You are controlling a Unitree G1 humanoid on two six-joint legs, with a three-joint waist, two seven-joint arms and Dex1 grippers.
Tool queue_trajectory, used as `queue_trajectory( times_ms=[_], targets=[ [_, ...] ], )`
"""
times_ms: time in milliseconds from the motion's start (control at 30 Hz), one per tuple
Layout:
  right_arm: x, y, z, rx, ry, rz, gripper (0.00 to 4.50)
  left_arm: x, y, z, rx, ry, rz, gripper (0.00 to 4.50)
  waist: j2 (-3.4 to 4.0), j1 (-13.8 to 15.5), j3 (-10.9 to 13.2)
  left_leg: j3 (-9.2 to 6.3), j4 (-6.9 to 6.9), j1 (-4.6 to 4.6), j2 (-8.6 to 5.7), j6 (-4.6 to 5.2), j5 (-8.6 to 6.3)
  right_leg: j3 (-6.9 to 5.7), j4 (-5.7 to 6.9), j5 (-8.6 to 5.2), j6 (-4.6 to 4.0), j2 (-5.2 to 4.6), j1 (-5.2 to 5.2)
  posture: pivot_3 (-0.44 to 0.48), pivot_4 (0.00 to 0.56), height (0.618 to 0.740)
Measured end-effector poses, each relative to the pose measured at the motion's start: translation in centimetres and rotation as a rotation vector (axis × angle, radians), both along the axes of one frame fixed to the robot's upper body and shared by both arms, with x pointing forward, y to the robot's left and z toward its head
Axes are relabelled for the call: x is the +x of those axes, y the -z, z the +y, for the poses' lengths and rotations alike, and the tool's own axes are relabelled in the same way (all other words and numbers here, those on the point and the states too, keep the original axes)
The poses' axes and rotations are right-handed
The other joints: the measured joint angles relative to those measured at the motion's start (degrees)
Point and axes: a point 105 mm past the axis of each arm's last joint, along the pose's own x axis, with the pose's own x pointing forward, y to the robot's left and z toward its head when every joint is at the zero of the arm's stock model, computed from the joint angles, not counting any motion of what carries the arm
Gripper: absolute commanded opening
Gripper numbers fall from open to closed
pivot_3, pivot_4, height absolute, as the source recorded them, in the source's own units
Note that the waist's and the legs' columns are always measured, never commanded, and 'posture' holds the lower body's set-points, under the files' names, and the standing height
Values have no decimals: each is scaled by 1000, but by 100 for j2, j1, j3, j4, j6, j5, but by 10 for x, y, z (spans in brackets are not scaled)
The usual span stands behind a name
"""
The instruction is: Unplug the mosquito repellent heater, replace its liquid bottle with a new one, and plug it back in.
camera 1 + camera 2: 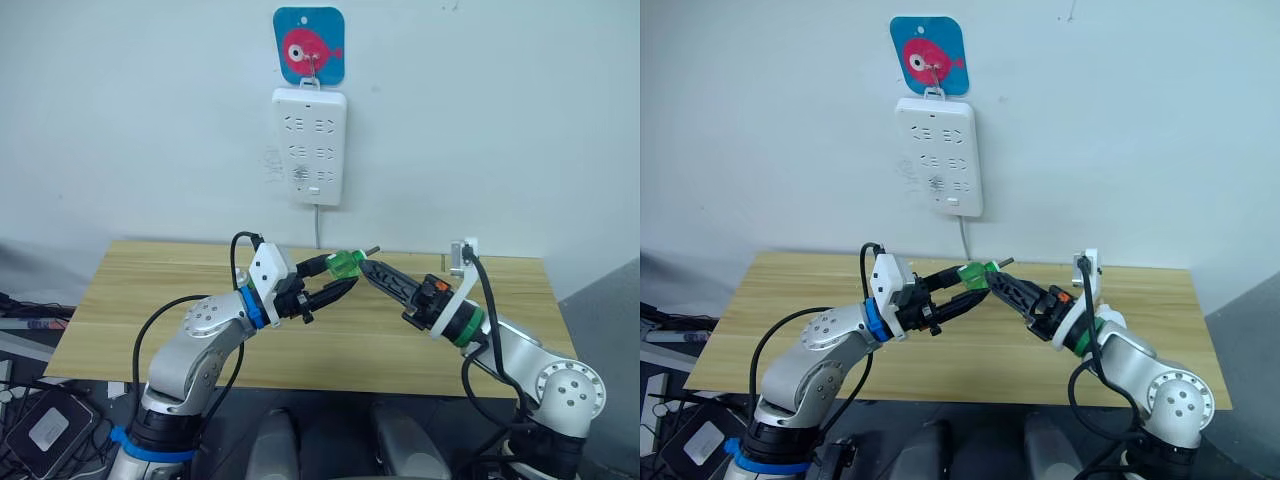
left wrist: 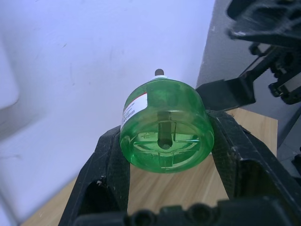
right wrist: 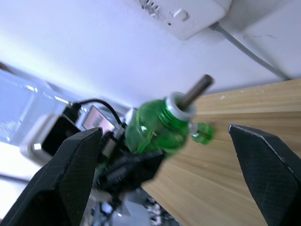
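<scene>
Left wrist view shows the left gripper (image 2: 164,155) closed on the green bottle (image 2: 165,130), one black finger on each side of its round body, the flat bottom facing the camera and the dark wick (image 2: 159,72) pointing away toward the wall. In the head views this gripper holds the bottle in the air above the wooden table (image 1: 130,290), in front of the white power strip (image 1: 309,145) that hangs on the wall. The right gripper (image 3: 164,155) is wide open, with its fingers spread far on both sides of the bottle's neck and not touching it. I judge the step is passing or presenting the bottle between the two hands. To do it well, the right fingers should close on the body or neck, not on the thin wick, and the left should release only after that hold is firm. Both forearms reach inward and upward from the sides, so the fingertips meet over the middle of the table. I cannot see the heater here.
</scene>
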Motion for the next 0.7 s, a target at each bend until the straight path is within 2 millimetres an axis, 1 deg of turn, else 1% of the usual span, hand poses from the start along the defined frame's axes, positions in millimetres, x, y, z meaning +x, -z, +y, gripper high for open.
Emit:
queue_trajectory(
  times_ms=[233,267,333,367,467,600,633,700],
  targets=[
    [19,-2,8,61,51,37,4500,1,-2,-4,-23,-18,-13,2220,2,-28,-2,-2,-3,0,1,0,0,-3,1,4,-7,2,-1,-130,174,740],
    [21,-4,10,70,49,33,4328,1,-2,-5,-25,-18,-13,2220,2,-28,-2,-2,-3,0,1,0,0,-3,1,4,-7,2,-1,-130,174,740],
    [22,-6,12,83,54,31,3890,1,-1,-6,-24,-15,-12,2220,2,-27,-3,-4,-4,0,1,0,0,-5,1,4,-7,2,-1,-130,174,740],
    [22,-6,13,86,52,31,3563,1,-1,-6,-23,-14,-11,2220,2,-27,-3,-4,-4,0,1,0,0,-4,1,4,-7,2,-1,-126,173,740],
    [22,-7,16,92,45,29,2462,1,-1,-7,-23,-12,-11,2220,2,-27,-3,-4,-3,0,1,0,0,-4,1,4,-7,1,-1,-126,173,740],
    [23,-5,13,92,51,38,995,0,-2,-8,-29,-13,-16,2220,2,-26,-4,-4,-2,0,0,0,0,-2,2,4,-7,1,-1,-125,176,740],
    [23,-5,13,96,49,39,811,0,-2,-8,-30,-11,-17,2220,1,-27,-4,-4,-2,0,1,0,0,-3,3,4,-7,2,-1,-125,176,740],
    [23,-5,12,97,46,41,815,0,-2,-9,-30,-9,-18,2220,3,-27,-4,-4,-2,0,1,0,0,-4,5,4,-7,3,-1,-123,176,740]
  ],
)
